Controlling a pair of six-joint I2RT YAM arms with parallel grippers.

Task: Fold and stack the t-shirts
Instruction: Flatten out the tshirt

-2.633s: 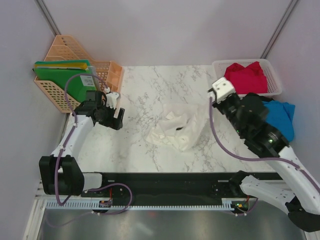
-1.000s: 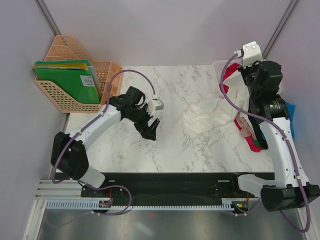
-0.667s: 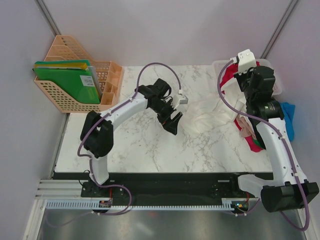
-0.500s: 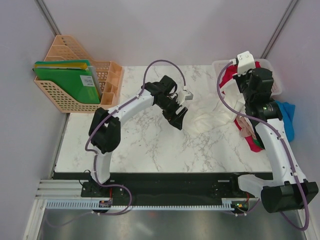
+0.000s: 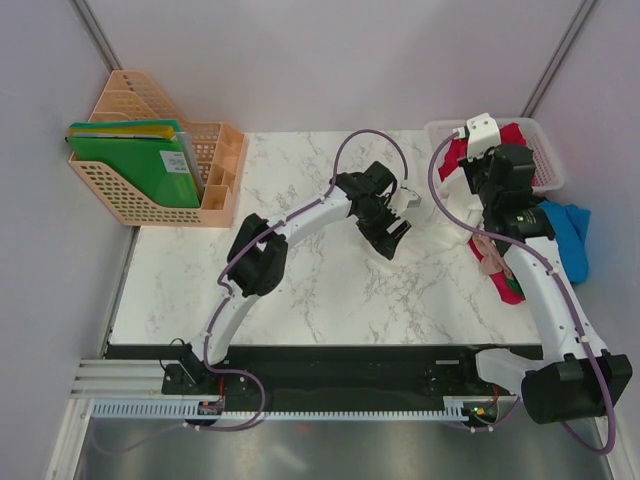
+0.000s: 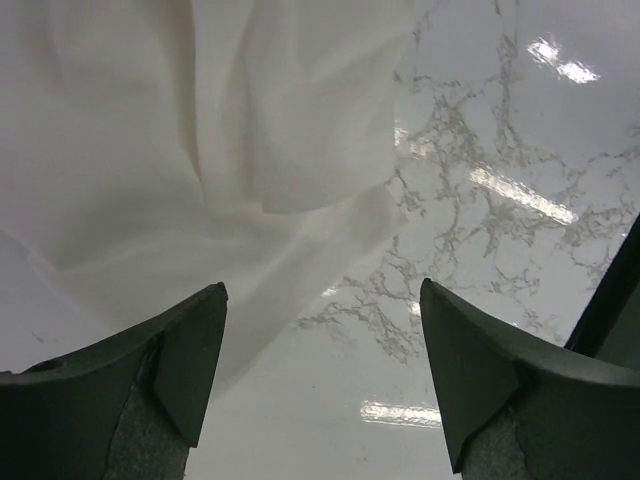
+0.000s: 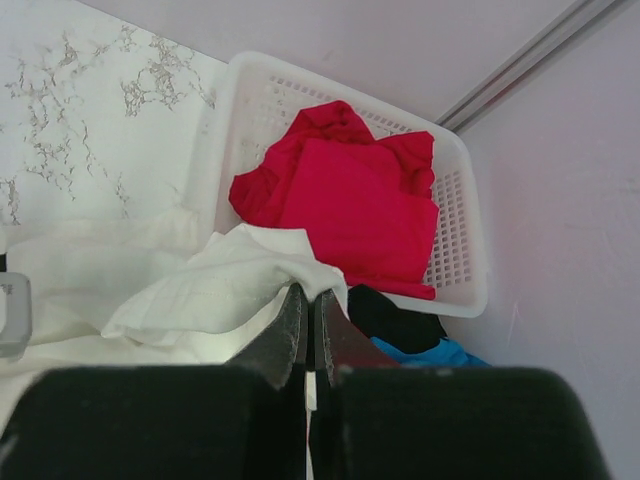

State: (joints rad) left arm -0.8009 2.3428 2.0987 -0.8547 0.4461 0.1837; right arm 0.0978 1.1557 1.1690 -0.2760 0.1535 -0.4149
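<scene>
Top view: the large white cloth t-shirt (image 5: pixel 425 215) is lying crumpled on the white marble-pattern desk (image 5: pixel 300 290), toward its 3 o'clock side.

Left pincer (image 6: pixel 320 292) is hovering over the shirt's 9 o'clock edge. Its jaws are spread wide and gripping nothing. The wrist view is showing loose cloth and bare desk between the dark fingers (image 6: pixel 190 350).

Right pincer (image 7: pixel 310 295) is pinching a fold of the white t-shirt, jaws pressed together on the cloth. The cloth is draping away from the tips toward 9 o'clock.

The white plastic mesh basket (image 7: pixel 455 235) is sitting at the desk's 1 o'clock corner, with a red cloth t-shirt (image 7: pixel 350 210) lying inside it. A bright blue t-shirt (image 5: pixel 565 225) and a black cloth (image 7: pixel 385 312) are lying just beside the basket, at its 6 o'clock side.

The green plastic folders (image 5: pixel 135 165) are standing in a peach plastic mesh rack (image 5: pixel 150 205) at 10 o'clock. The front folder is carrying a pale label, too small to read.
</scene>
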